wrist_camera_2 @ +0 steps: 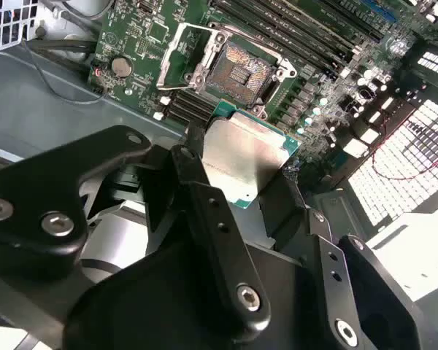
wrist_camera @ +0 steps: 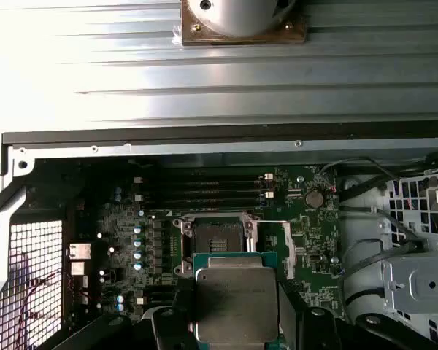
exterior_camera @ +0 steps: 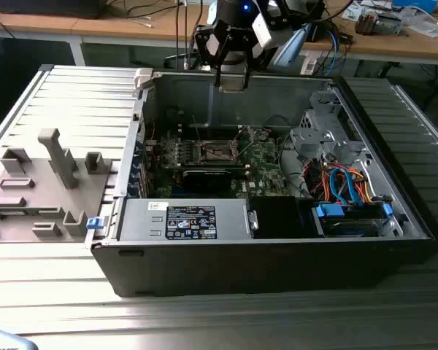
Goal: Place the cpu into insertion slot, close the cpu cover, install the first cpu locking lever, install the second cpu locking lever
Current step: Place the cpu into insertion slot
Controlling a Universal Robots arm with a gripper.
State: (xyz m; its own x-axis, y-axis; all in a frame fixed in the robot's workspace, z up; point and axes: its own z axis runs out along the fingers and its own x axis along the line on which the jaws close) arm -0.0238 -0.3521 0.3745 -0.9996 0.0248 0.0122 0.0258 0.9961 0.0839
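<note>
Above the open computer case [exterior_camera: 263, 248], exterior view: gripper [exterior_camera: 232, 82] hangs high by the far wall. It is well apart from the green motherboard [exterior_camera: 266, 164] on the case floor, where the insertion slot [exterior_camera: 215, 151] sits.

Second wrist view: cpu [wrist_camera_2: 244, 153], silver top showing, is clamped by opposite edges between two black fingers [wrist_camera_2: 204, 204]. The chip is off the board and level. The insertion slot [wrist_camera_2: 237, 69] lies beyond the chip, its contact field bare.

First wrist view: cpu [wrist_camera: 236, 302] is pinched in the gripper [wrist_camera: 236, 317] and not seated. The insertion slot [wrist_camera: 215, 237] shows just past the chip's edge, and the memory slots [wrist_camera: 204, 191] lie farther on.
</note>
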